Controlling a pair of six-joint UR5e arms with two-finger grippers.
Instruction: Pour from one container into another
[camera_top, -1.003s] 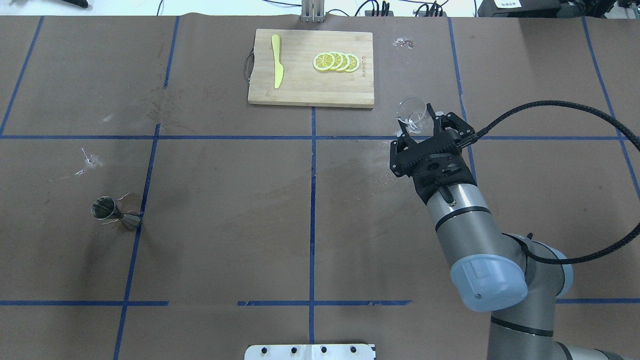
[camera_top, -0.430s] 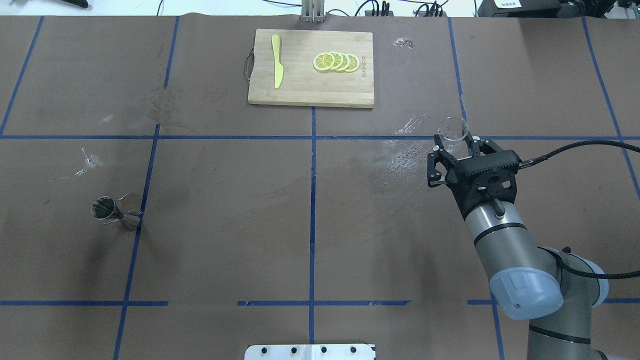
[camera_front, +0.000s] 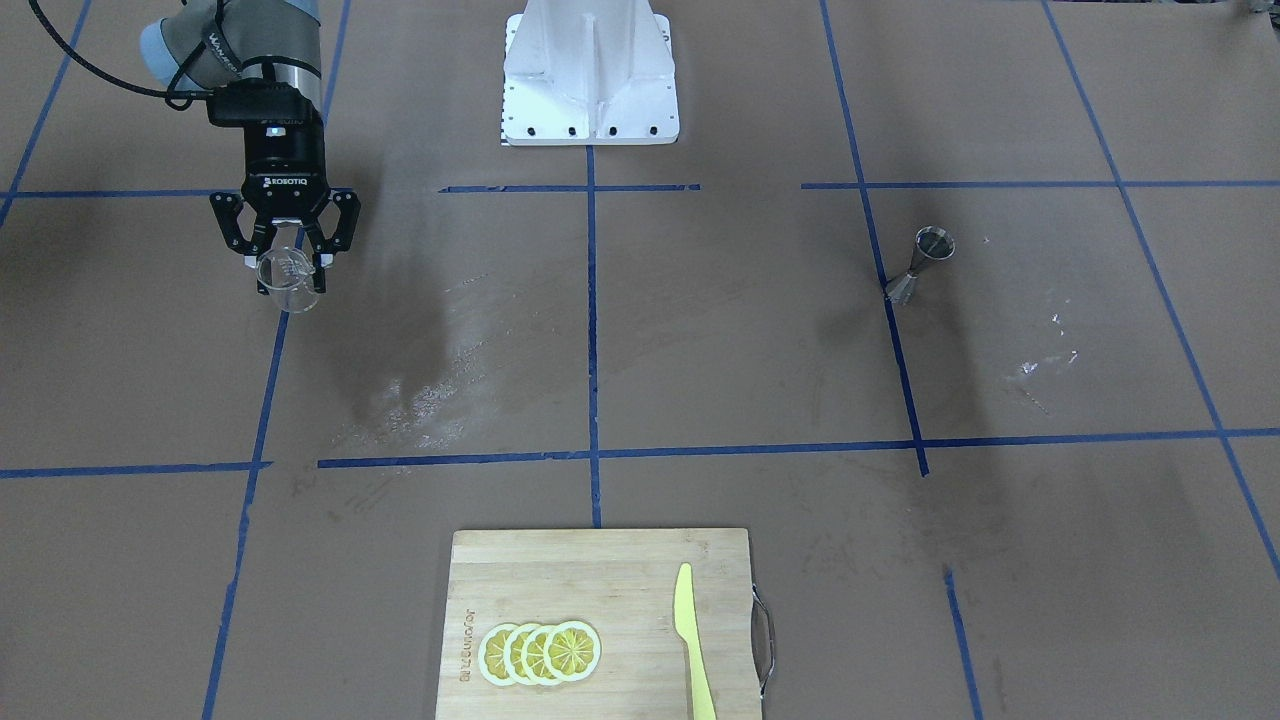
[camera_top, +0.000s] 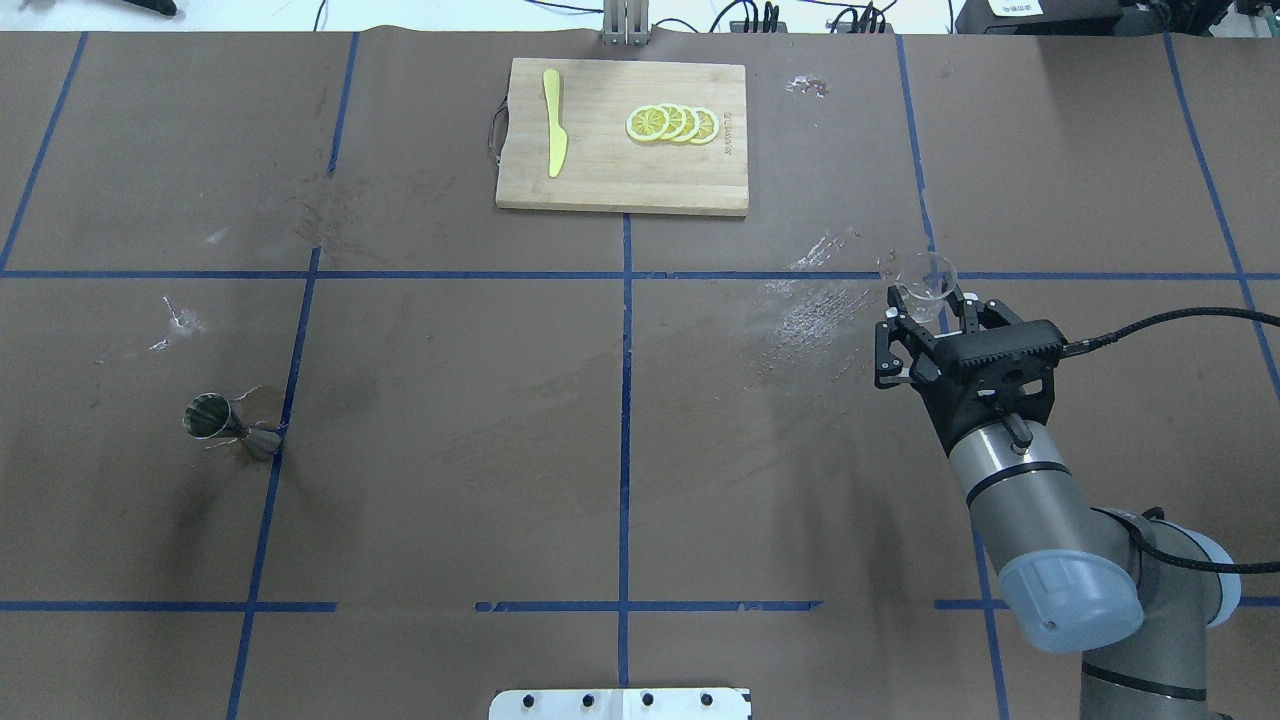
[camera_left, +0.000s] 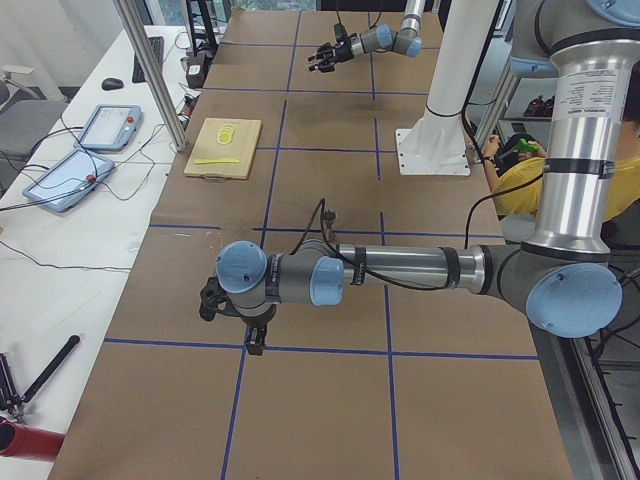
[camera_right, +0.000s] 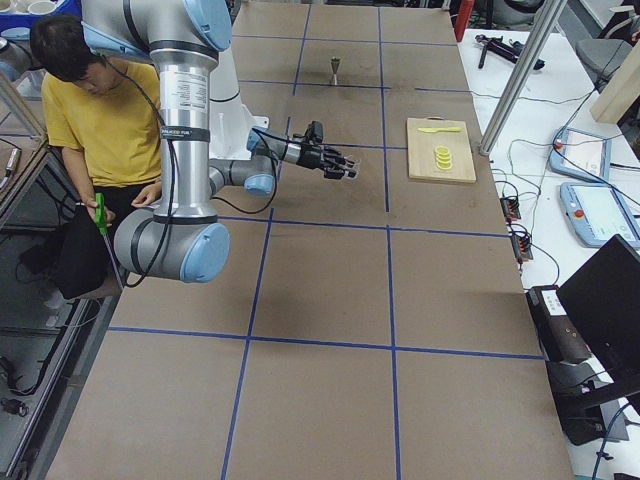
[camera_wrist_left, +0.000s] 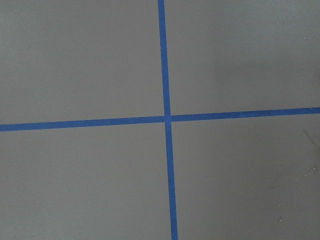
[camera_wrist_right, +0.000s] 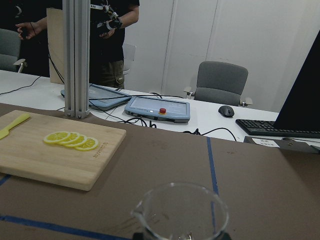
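Overhead exterior view, entry one: the right gripper (camera_top: 932, 303) is over the right half of the table (camera_top: 450, 480). We record its jaws as partly closed on the tumbler (camera_top: 927, 272), which is pinched low on its wall with its mouth up. The right wrist view shows the rim and pouring lip level, so we judge the tumbler upright. From the side views it appears to be held clear of the surface. We cannot tell whether it holds any liquid.

Entry two: the jigger (camera_top: 230, 428) stands on its own on a blue tape line (camera_top: 262, 520), far over on the robot's left. Its long axis is vertical and its open cone faces up. It is well apart from the tumbler, with the table's centre line between them.

Entry three: the left gripper (camera_left: 232, 318) shows only in the exterior left view, high over the table near a tape crossing. Its jaws stand fully open. It is the nearer gripper to the jigger, yet nothing is in its wrist view but tape.

Entry four, not part of the task: a cutting board (camera_top: 620, 140) at the far edge carries lemon slices (camera_top: 672, 123) and a yellow knife (camera_top: 553, 120).

We judge that the coming move depends on carrying the tumbler leftward across the table, since the jigger lies off to the side of the jaws, not ahead of them.
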